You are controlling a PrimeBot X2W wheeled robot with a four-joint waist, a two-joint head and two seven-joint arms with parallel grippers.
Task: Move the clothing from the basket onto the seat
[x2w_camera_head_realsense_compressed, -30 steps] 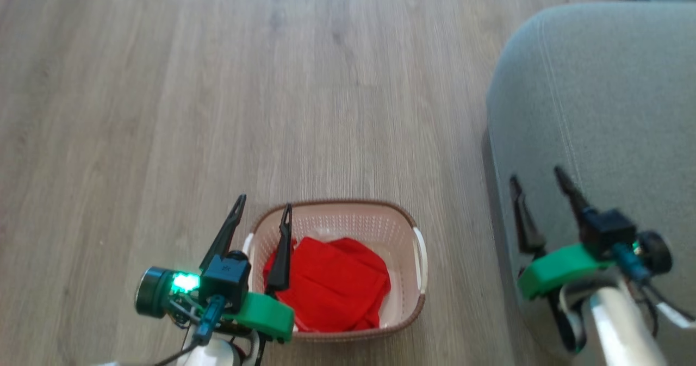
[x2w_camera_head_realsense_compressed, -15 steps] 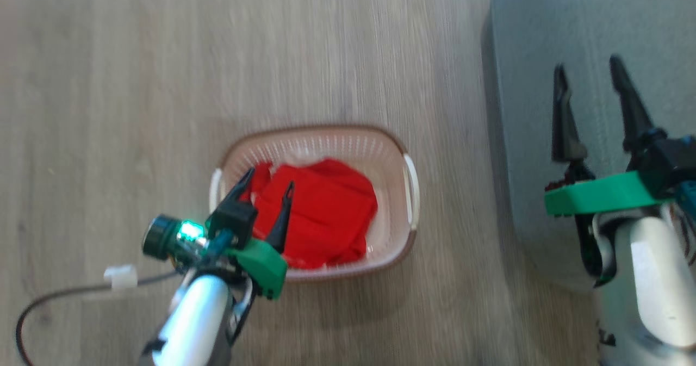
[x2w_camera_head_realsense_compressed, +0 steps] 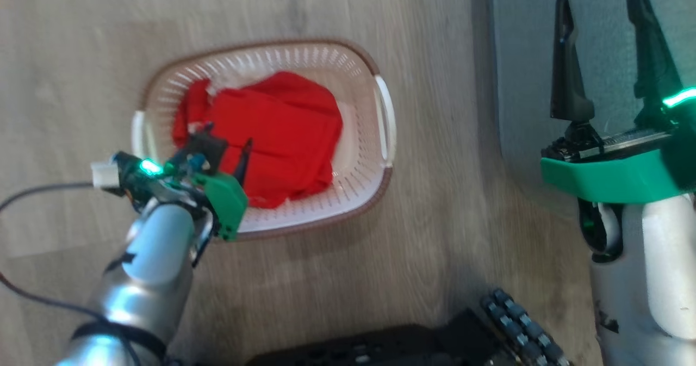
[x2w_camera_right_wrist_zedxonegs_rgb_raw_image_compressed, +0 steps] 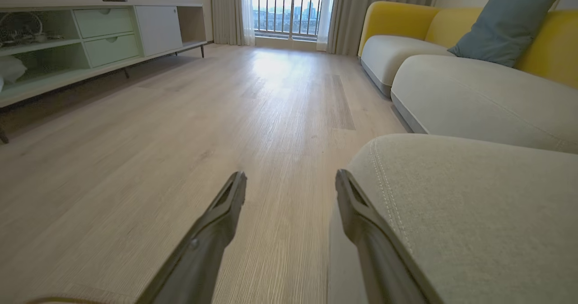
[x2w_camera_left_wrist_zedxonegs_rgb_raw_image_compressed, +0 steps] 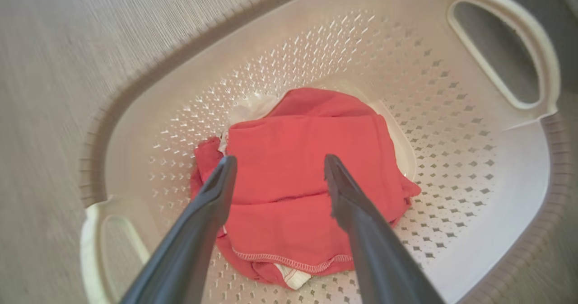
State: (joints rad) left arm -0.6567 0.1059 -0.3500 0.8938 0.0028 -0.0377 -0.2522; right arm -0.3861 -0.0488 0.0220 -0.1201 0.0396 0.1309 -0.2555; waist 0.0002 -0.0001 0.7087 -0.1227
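Clothing [x2w_camera_left_wrist_zedxonegs_rgb_raw_image_compressed: 289, 177], crumpled bright red, white-stitched, lies in the basket [x2w_camera_left_wrist_zedxonegs_rgb_raw_image_compressed: 474, 168]; left tool [x2w_camera_left_wrist_zedxonegs_rgb_raw_image_compressed: 277, 159] and right tool [x2w_camera_right_wrist_zedxonegs_rgb_raw_image_compressed: 291, 175] gape.

Below the left gripper [x2w_camera_left_wrist_zedxonegs_rgb_raw_image_compressed: 278, 159], whose fingers [x2w_camera_left_wrist_zedxonegs_rgb_raw_image_compressed: 198, 231] look like dark matt plastic: the clothing [x2w_camera_left_wrist_zedxonegs_rgb_raw_image_compressed: 298, 132], soft red cloth, matt, with a stitched hem. Around it lies the basket [x2w_camera_left_wrist_zedxonegs_rgb_raw_image_compressed: 451, 128], smooth cream plastic with a faint sheen, perforated walls and a brown woven-look rim. Behind this gripper: the forearm [x2w_camera_head_realsense_compressed: 152, 257], a glossy silver shell. Right of the right gripper [x2w_camera_right_wrist_zedxonegs_rgb_raw_image_compressed: 291, 177]: the seat [x2w_camera_right_wrist_zedxonegs_rgb_raw_image_compressed: 474, 213], grey coarse-woven upholstery, matt, with pale stitching. Ahead: the floor [x2w_camera_right_wrist_zedxonegs_rgb_raw_image_compressed: 203, 114], pale wood-look planks, fine-grained, satin.
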